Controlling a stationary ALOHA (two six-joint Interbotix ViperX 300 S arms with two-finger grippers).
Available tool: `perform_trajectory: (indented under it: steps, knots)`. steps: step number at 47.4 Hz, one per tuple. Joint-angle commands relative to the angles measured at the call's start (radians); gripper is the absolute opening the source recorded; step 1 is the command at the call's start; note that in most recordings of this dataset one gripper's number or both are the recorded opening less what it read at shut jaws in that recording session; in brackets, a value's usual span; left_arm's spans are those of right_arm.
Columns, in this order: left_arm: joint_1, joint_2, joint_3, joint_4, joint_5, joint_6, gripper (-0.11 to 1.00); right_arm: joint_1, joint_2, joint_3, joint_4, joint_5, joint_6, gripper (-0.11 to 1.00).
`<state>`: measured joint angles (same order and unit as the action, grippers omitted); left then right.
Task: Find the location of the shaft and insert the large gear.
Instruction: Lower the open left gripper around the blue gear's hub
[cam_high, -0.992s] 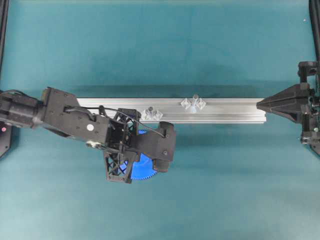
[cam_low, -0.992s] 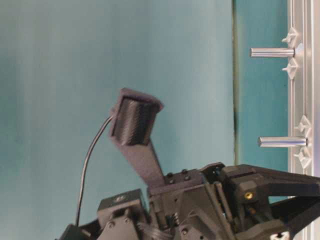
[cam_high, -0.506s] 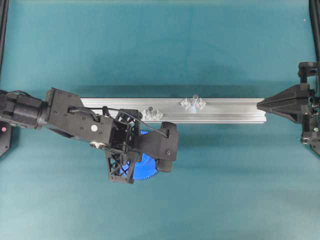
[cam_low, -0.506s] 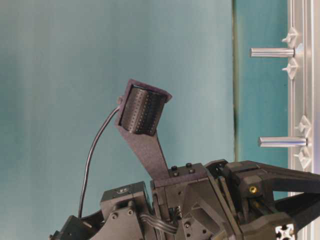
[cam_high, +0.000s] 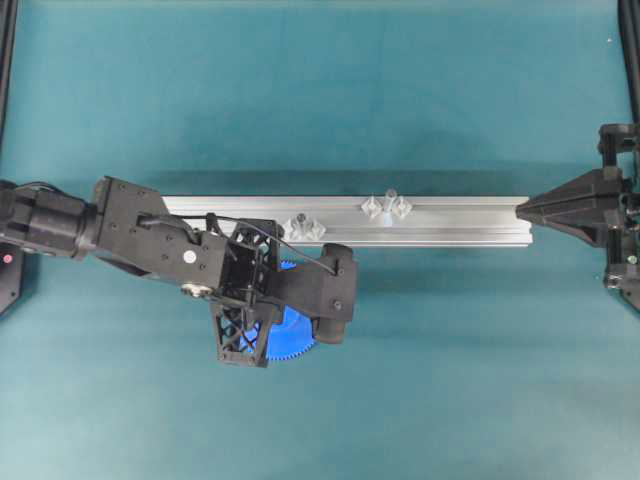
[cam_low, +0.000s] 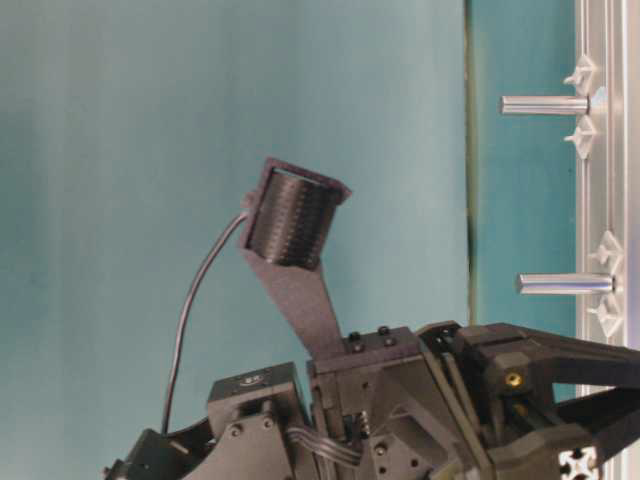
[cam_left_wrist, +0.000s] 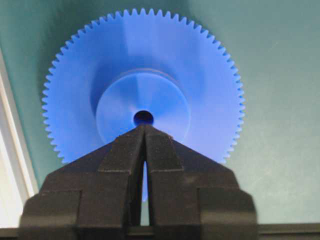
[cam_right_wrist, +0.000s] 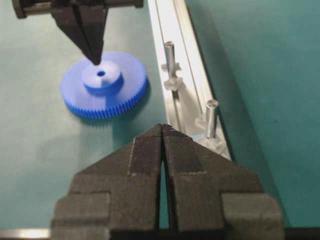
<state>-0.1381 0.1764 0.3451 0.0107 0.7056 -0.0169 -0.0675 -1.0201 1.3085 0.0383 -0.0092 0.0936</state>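
teal felt table (cam_high: 450, 380) under toothed blue plastic large gear (cam_left_wrist: 142, 85); left fingers (cam_left_wrist: 125, 150) nearly together, right fingers (cam_right_wrist: 145, 150) together

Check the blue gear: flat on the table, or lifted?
Flat on the mat. The blue gear lies hub up, its shadow tight beneath it, apart from the rail.

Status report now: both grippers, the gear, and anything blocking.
Left gripper shut, tips over the hub, holding nothing. Right gripper shut, empty. Large gear flat on the mat beside the rail. Shaft free, nothing blocking it.
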Motion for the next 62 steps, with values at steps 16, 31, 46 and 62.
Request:
perform_trajectory:
  steps: [16,31,46,62]
  knots:
    - [-0.005,-0.005,-0.026,0.003,-0.031,-0.055,0.90,-0.002,0.006,-0.009,0.000,0.005,0.011,-0.01]
    - [-0.005,0.006,-0.026,0.003,-0.029,-0.063,0.94,-0.002,0.005,-0.012,0.000,0.038,0.011,-0.01]
    - [0.002,0.012,-0.023,0.003,-0.029,-0.063,0.94,-0.002,0.005,-0.012,0.000,0.038,0.011,-0.01]
    - [0.014,0.031,-0.025,0.003,-0.031,-0.061,0.94,-0.002,-0.009,-0.012,0.000,0.038,0.012,-0.01]
